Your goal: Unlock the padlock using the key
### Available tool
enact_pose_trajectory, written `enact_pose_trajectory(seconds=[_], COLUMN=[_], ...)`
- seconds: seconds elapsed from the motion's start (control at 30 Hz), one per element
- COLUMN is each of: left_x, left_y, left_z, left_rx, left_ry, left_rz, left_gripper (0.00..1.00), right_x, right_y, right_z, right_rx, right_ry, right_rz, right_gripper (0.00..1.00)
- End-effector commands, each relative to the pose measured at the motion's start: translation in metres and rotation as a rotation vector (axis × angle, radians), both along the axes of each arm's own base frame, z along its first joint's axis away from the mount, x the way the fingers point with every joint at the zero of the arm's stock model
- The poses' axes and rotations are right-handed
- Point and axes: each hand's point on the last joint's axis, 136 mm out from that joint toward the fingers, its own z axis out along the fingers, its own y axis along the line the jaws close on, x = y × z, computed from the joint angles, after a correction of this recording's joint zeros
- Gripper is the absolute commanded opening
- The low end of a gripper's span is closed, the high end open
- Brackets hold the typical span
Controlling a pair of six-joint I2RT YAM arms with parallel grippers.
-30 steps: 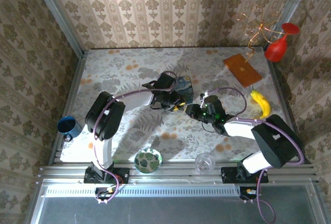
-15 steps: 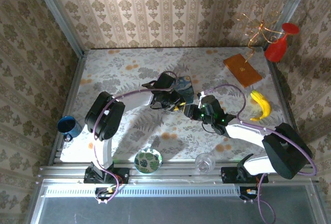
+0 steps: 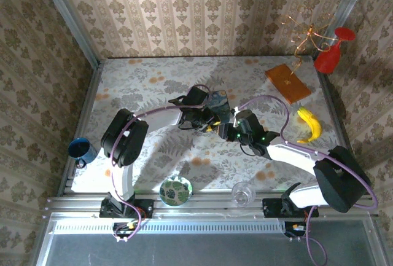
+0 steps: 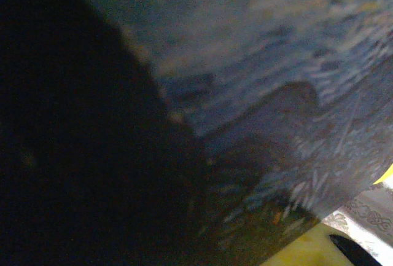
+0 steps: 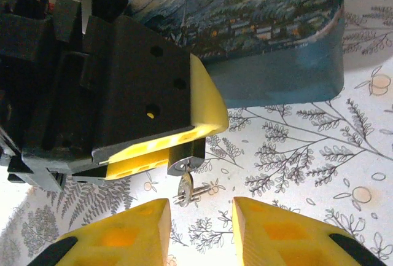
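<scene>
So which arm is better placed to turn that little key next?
Probably the right. Its open hand is lined up with the key, which hangs under the padlock. The left hand is busy gripping that padlock beside the box.

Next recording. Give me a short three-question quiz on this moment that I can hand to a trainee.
1. True or false: the fingers of the right gripper are shut.
2. Multiple choice: the blue painted box is A) right next to the left gripper, B) inside a mug, C) stacked on a book.
3. Short answer: which gripper holds the padlock between its fingers?

Key: 1 false, they are open; 2 A; 3 the left.
</scene>
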Motion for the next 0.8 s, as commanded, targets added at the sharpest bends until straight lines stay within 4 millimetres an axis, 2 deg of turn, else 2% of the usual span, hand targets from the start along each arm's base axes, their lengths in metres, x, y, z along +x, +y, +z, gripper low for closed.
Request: enact_pose_trajectory(seconds=[0.0, 0.1, 0.27, 0.33, 0.37, 0.53, 0.77], left_x=[-0.044, -0.043, -0.043, -0.043, -0.044, -0.044, -0.045], left_y=[0.006, 0.006, 0.005, 0.004, 0.004, 0.003, 0.002], left_z=[-0.02, -0.019, -0.018, -0.017, -0.017, -0.017, -0.017], left_rx=[0.022, 0.021, 0.024, 0.026, 0.026, 0.027, 0.017], left_ry=[0.245, 0.24, 0.24, 0.239, 0.238, 0.239, 0.239], left_rz=[-0.031, -0.033, -0.034, -0.037, -0.039, -0.043, -0.042], left_gripper=[0.0, 0.0, 0.0, 0.0, 0.0, 0.0, 0.0], right_x=[0.001, -0.001, 0.001, 0.002, 0.003, 0.009, 0.015], right_y=[-0.009, -0.002, 0.008, 0.015, 0.017, 0.031, 0.029], right_z=[-0.001, 0.005, 0.001, 0.005, -0.003, -0.004, -0.011], right_rx=[-0.07, -0.045, -0.004, 0.016, 0.007, 0.025, 0.089], right_ry=[-0.003, -0.011, -0.01, -0.024, -0.008, 0.002, 0.047], right_rz=[0.016, 0.049, 0.071, 0.084, 0.088, 0.102, 0.022], right_gripper=[0.32, 0.32, 0.32, 0.32, 0.32, 0.32, 0.28])
